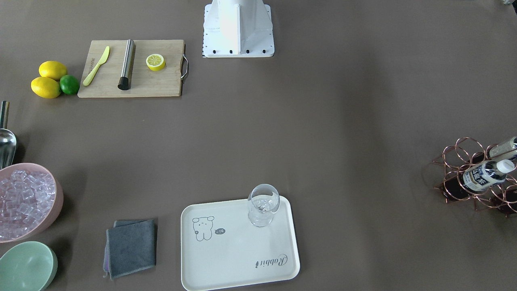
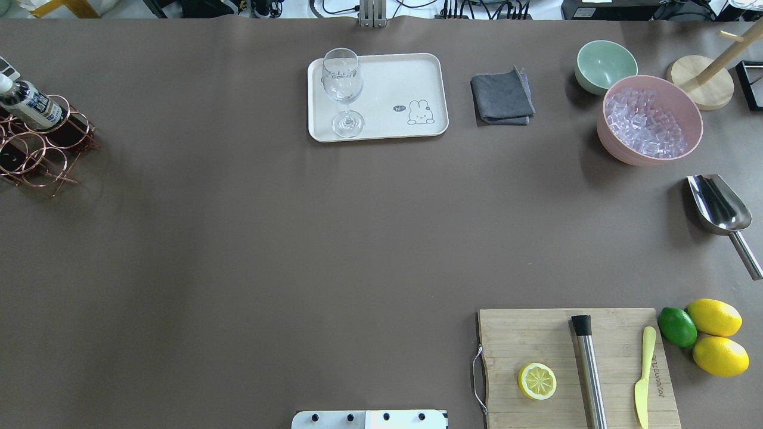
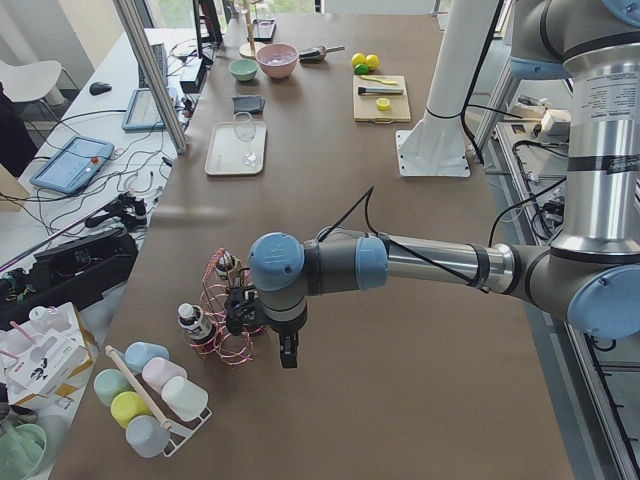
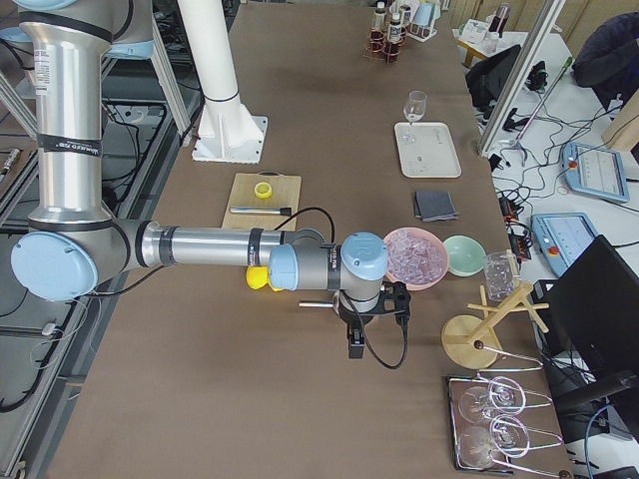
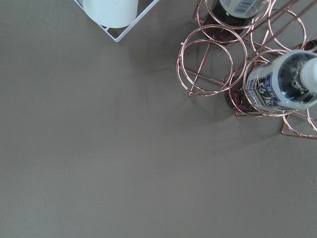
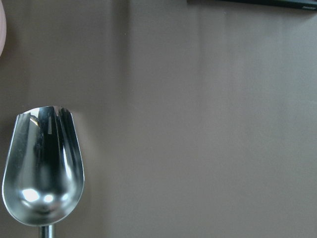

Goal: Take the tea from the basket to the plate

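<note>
Left jaws, opening impossible to tell, were held just beside the basket (image 5: 200, 67), where the leaning tea (image 5: 285, 82) might be snagged on wire rings and the basket tipped.

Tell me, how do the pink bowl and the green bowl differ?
The pink bowl is clearly larger than the green bowl. The pink bowl is filled with clear ice cubes, while the green bowl looks empty. Both are round, plain-coloured bowls standing upright next to each other.
</note>
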`<state>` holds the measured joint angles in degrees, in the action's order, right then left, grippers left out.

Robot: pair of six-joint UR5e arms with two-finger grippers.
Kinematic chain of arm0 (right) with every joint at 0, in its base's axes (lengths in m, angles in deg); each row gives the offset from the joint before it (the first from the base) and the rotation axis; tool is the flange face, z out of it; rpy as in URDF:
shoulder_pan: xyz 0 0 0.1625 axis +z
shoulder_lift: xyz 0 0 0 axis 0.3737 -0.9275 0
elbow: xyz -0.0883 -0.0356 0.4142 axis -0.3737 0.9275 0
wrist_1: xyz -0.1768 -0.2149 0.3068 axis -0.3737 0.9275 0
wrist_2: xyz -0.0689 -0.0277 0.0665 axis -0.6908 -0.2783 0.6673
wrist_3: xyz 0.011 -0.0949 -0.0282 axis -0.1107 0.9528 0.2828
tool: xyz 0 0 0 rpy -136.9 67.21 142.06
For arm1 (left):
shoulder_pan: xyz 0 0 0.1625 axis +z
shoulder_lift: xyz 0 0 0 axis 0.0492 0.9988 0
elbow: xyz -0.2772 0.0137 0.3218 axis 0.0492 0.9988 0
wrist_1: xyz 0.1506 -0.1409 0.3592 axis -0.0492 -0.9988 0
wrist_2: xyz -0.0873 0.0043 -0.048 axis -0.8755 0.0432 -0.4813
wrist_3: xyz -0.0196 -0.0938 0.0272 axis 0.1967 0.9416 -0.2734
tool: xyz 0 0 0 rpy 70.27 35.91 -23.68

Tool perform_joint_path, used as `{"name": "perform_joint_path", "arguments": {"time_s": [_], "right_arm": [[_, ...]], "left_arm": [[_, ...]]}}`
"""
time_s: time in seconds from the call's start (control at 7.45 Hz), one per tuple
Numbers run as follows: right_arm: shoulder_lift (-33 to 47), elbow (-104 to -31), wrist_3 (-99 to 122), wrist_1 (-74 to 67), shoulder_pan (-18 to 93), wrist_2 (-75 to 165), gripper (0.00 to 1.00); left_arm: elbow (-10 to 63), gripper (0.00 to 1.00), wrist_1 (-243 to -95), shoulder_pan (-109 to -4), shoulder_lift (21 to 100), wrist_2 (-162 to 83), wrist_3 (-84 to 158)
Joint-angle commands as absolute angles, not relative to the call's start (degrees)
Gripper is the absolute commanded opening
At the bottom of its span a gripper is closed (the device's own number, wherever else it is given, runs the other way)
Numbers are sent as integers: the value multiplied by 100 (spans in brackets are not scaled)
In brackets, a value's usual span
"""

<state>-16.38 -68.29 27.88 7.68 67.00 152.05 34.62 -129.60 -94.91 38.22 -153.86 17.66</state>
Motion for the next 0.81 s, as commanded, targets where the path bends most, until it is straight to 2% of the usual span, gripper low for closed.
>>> {"name": "perform_joint_path", "arguments": {"time_s": [0.0, 0.67], "right_arm": [[-1647, -6846, 2789, 776, 6709, 15239, 100], [-1655, -6829, 2789, 768, 6726, 15336, 100]], "left_arm": [[3462, 99, -12977, -9491, 3805, -15414, 1766], [3462, 99, -12968, -9483, 3805, -15405, 1775]]}}
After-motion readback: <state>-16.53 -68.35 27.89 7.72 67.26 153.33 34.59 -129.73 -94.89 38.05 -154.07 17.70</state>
